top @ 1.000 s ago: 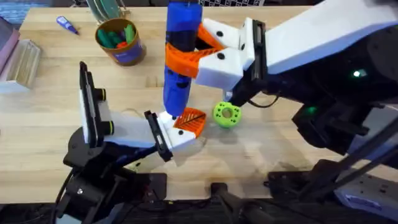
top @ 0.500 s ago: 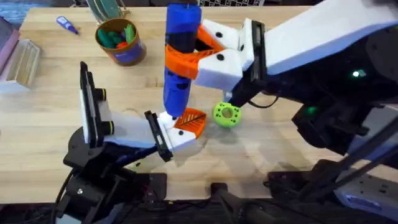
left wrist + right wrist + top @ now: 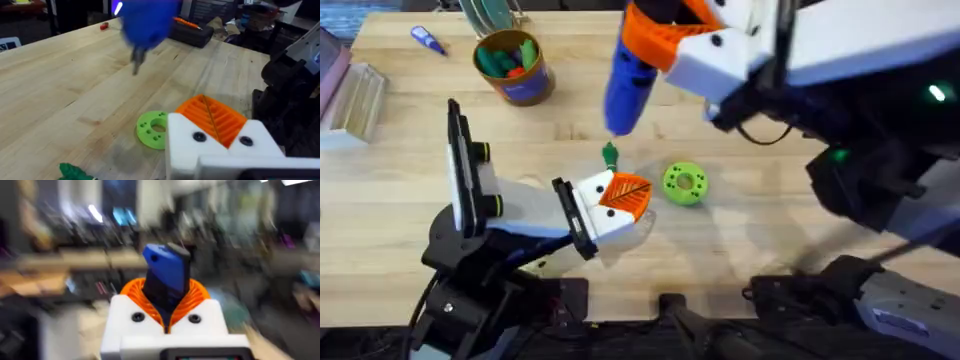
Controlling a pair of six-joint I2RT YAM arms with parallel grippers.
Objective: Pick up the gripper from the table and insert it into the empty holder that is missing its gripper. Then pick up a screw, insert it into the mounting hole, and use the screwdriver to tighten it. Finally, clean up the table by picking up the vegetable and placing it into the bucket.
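My right gripper [image 3: 645, 40] hangs high over the table's back middle, shut on the fat blue screwdriver [image 3: 623, 90], whose bit points down. The right wrist view shows the orange pads [image 3: 135, 292] clamping the blue body [image 3: 167, 272]. Low over the table's middle, my left gripper [image 3: 623, 195] is shut, its two orange ribbed pads [image 3: 212, 117] pressed together in white mounts. The small green vegetable [image 3: 610, 155] lies just beyond it, below the bit [image 3: 136, 60]. The orange bucket [image 3: 512, 66] stands at the back left. The holder, one of my left gripper's white mounts, now has its orange pad and screw in.
A bright green disc with holes [image 3: 684, 183] lies right of my left gripper. Green items fill the bucket. A small blue pen-like tool [image 3: 428, 40] rests at the far left back, near a clear box [image 3: 355, 100]. Bare wood stretches to the right.
My right arm has lifted the screwdriver up and back, off the left gripper's tip. The vegetable beneath it has come into sight. The left arm has stayed put.
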